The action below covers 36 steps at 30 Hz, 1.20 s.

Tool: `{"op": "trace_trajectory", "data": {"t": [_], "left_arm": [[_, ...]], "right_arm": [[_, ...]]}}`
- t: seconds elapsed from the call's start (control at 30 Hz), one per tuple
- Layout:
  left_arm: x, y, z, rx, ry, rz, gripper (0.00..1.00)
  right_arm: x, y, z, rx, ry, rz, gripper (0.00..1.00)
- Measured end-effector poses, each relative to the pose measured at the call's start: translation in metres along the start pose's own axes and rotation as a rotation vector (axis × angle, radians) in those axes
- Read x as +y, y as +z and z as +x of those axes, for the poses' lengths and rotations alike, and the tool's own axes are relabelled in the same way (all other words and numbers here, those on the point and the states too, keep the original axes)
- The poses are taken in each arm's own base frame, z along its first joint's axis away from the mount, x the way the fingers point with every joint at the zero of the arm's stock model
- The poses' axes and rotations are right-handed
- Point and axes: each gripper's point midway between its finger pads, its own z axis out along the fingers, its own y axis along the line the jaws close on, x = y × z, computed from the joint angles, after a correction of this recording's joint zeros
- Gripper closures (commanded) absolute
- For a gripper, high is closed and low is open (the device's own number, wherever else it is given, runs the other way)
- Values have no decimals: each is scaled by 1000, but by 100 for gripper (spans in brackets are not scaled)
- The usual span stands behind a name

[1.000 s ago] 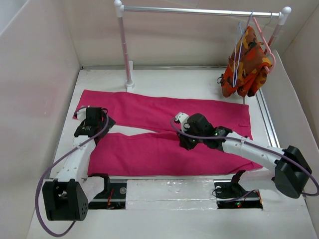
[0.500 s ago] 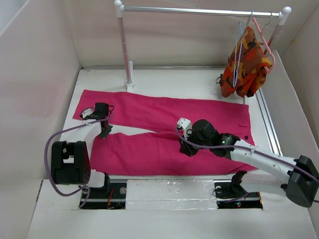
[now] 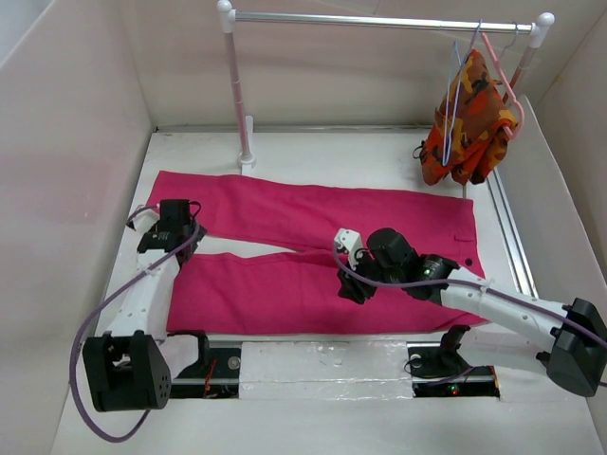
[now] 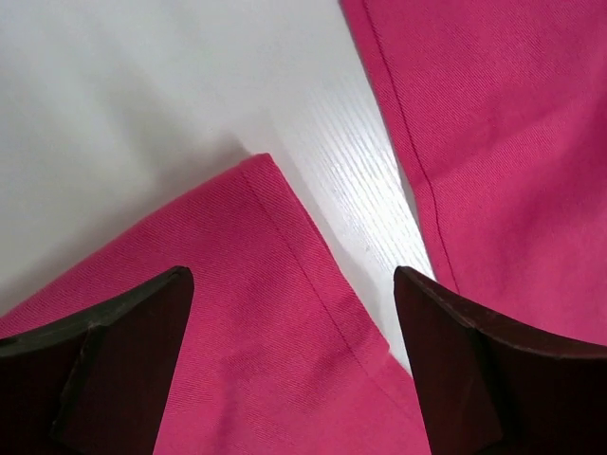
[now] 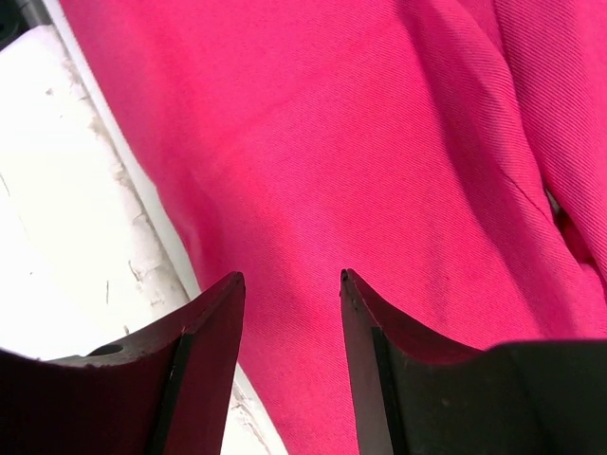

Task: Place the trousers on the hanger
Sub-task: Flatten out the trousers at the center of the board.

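The magenta-pink trousers [image 3: 303, 223] lie flat on the white table, legs pointing left and waist at the right. My left gripper [image 3: 175, 245] is open and empty, hovering over the leg ends. In the left wrist view it [image 4: 289, 275] is above the hem corner of one leg [image 4: 237, 322], with the other leg [image 4: 512, 142] beside it. My right gripper [image 3: 353, 284] is open and empty over the near leg; in the right wrist view it [image 5: 291, 277] hangs above the cloth [image 5: 379, 142] near its edge. The pale blue-lilac hanger [image 3: 457, 87] hangs on the rail at the back right.
A rail [image 3: 379, 20] on two posts spans the back. On it hang a salmon-pink hanger [image 3: 507, 90] and an orange patterned garment [image 3: 469, 123]. Walls enclose the table on the left, back and right. A track [image 3: 507, 223] runs along the right side.
The left arm has swung about and its gripper has ended a little further left at the leg ends. The right gripper has shifted slightly towards the near edge. The trousers have not moved.
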Motion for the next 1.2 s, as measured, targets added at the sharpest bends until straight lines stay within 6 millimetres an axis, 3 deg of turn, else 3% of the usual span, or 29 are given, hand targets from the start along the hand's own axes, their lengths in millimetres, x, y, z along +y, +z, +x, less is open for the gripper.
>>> {"op": "trace_trajectory", "data": {"t": [0.13, 0.27, 0.33, 0.37, 0.4, 0.5, 0.63, 0.73, 0.8, 0.9, 1.0, 1.07, 1.13, 1.2], "left_arm": [[20, 20, 0, 46, -43, -88, 16], [42, 44, 30, 163, -13, -202, 17], [43, 47, 37, 192, -11, -211, 26], [42, 49, 39, 200, -13, -210, 32], [40, 51, 40, 205, -17, -207, 46], [43, 61, 49, 230, -10, -240, 100], [41, 61, 44, 214, -24, -247, 100], [43, 48, 32, 174, -8, -271, 100], [33, 28, 8, 110, -14, -238, 100], [-3, -19, -46, -34, -68, -80, 100], [-27, -63, -86, -144, -142, 86, 100], [-33, -74, -88, -148, -164, 155, 100], [-43, -66, -72, -105, -172, 232, 73], [-47, -41, -34, 11, -146, 264, 56]], "right_arm": [[4, -1, -1, -3, -21, -21, 49], [10, -3, -3, -13, -44, -46, 49], [12, -4, -3, -13, -54, -53, 49], [13, -4, -2, -10, -58, -56, 49], [13, -4, -1, -6, -60, -56, 49], [13, -6, 2, 3, -63, -56, 49], [14, -12, 1, -7, -69, -53, 49], [14, -15, -1, -17, -77, -50, 49], [13, -15, -1, -16, -81, -45, 49], [11, -14, 0, -9, -79, -37, 49], [10, -10, 3, 6, -75, -35, 49], [8, -9, 4, 12, -74, -30, 49], [7, -9, 4, 12, -76, -22, 48], [4, -9, 5, 14, -78, -9, 42]]}}
